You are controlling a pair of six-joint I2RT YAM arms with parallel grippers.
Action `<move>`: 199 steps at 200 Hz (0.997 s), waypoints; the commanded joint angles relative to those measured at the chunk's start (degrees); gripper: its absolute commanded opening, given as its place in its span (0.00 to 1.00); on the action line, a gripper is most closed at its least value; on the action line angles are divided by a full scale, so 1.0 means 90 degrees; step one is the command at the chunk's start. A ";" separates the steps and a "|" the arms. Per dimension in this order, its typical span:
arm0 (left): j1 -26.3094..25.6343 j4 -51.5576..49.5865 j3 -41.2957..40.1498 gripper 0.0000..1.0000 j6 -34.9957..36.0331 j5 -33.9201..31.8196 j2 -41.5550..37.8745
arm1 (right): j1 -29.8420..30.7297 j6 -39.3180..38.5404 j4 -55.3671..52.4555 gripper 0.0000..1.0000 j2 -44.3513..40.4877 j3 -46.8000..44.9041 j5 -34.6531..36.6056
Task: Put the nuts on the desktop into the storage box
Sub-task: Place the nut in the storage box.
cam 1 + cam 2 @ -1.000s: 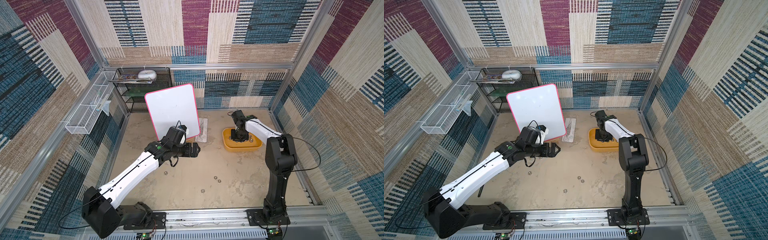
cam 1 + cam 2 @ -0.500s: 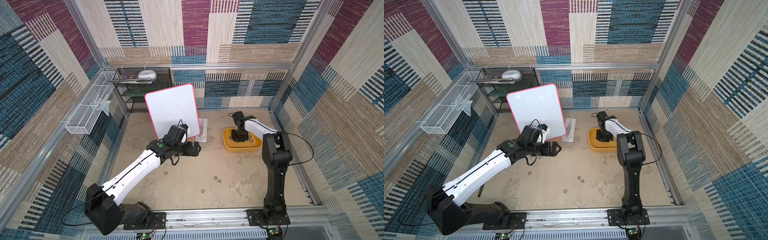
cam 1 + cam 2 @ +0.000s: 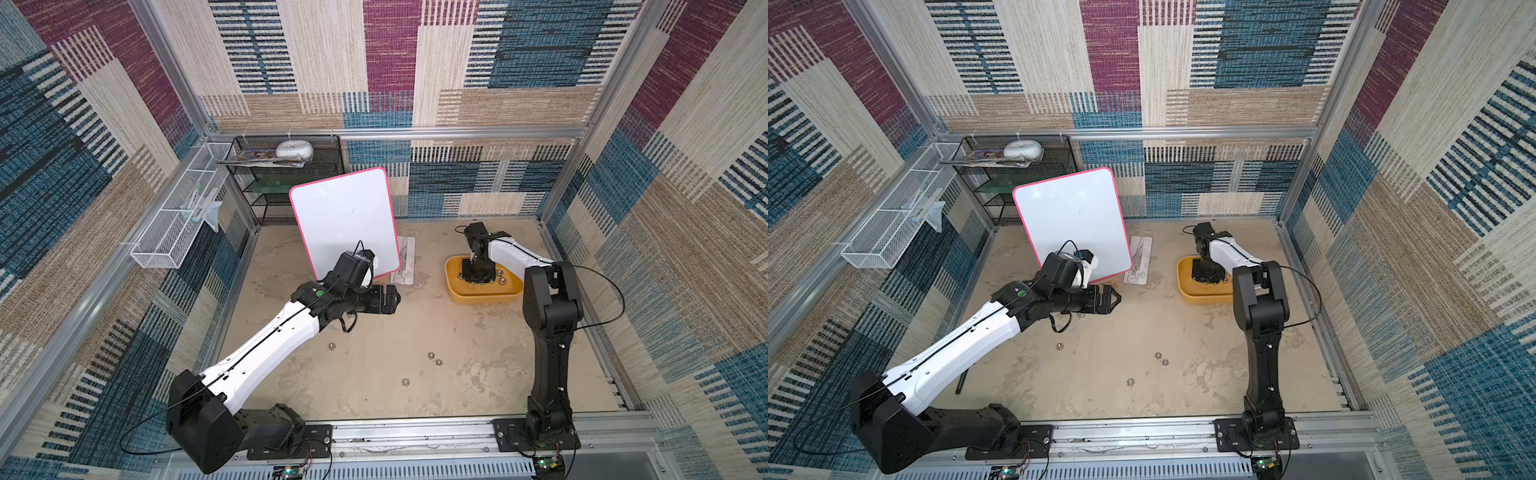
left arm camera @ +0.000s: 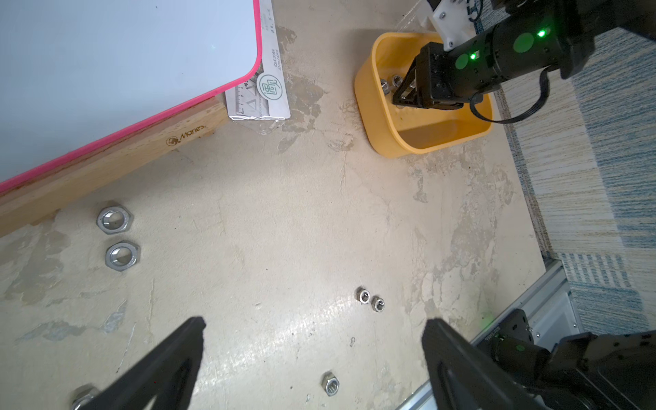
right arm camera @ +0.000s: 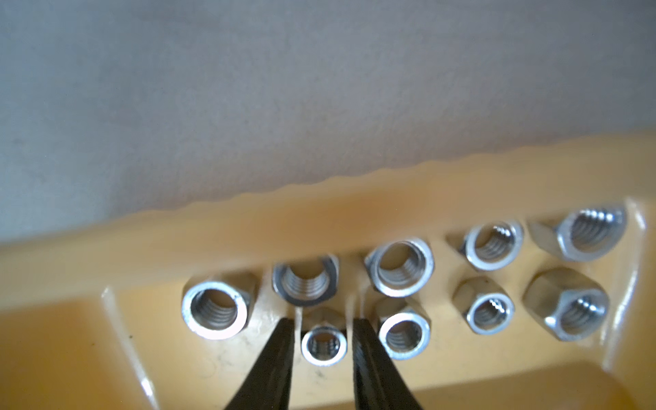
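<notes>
My right gripper reaches down into the yellow storage box, where several nuts lie. Its jaws are slightly open. A small nut rests on the box floor between the fingers, with a thin gap on each side. Several more nuts lie on the desktop: one by my left arm, a pair mid-table and one nearer the front. My left gripper hovers wide open and empty over the desktop, near the whiteboard's foot. Two larger nuts lie beside it.
A pink-edged whiteboard on a wooden base stands at the back centre. A ruler in a clear sleeve lies beside it. A black mesh shelf and a white wire basket are at the back left. Aluminium rails frame the desktop.
My right gripper's jaws have parted a little inside the storage box, letting go of the small nut. The left arm has barely moved.
</notes>
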 commanded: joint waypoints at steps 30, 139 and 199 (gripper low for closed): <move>0.0006 0.0031 -0.0139 1.00 -0.0076 -0.0018 -0.0186 | 0.0060 0.0081 -0.0253 0.38 -0.0606 0.0038 -0.0013; 0.0003 -0.0181 -0.0806 1.00 -0.0273 -0.0314 -0.0960 | 0.1603 0.0803 -0.0582 0.39 -0.1956 -0.0797 0.0037; 0.0006 -0.0421 -0.1195 1.00 -0.0382 -0.0432 -0.1512 | 0.2847 0.1646 -0.0495 0.39 -0.2339 -0.1589 -0.0112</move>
